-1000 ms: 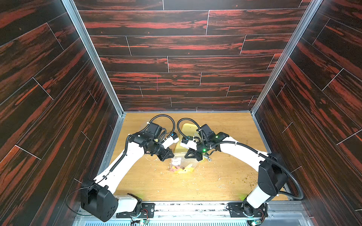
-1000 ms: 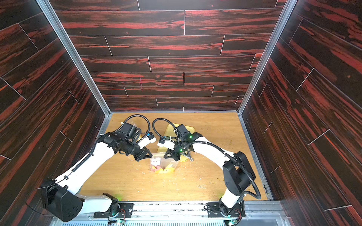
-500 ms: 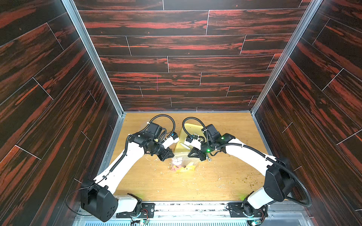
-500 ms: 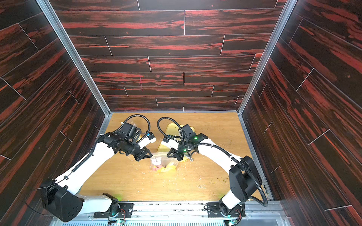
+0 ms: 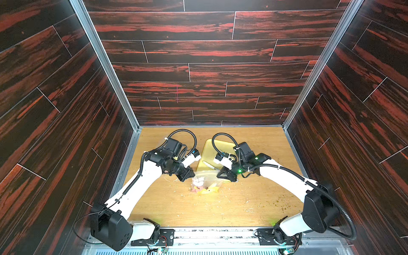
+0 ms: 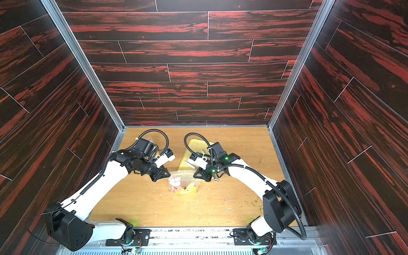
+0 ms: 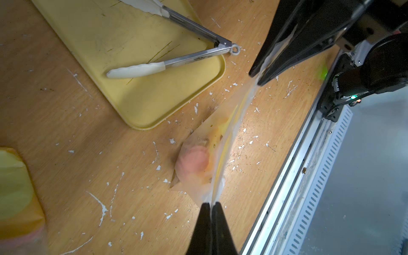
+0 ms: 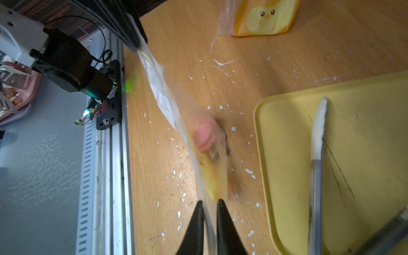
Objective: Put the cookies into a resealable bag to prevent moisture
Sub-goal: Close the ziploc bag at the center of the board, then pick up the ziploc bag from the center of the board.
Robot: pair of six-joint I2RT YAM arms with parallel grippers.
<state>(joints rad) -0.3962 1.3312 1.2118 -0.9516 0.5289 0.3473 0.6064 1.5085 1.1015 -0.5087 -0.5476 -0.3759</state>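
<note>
Only the left is shut tight, the right is slightly open: the left pincer [image 7: 211, 204] and right pincer [image 8: 208, 202] each have one end of the one clear resealable plastic bag [image 7: 220, 132], strung between them at the wooden counter [image 7: 77, 154]. One round pink cookie [image 7: 194, 160] shows inside, the rest blurred. Beside it, one yellow plastic tray [image 7: 154, 99] carries one pair of white-tipped metal tongs [image 7: 187, 59].

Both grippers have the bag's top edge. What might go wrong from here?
1. The bag is stretched taut between the left gripper and right gripper, each with only its thin top edge between the fingers; a slip would probably let one side fall.
2. I cannot tell if the mouth is sealed; if not, the cookies may spill.
3. The tongs on the tray lie near; a swing might knock them.
</note>
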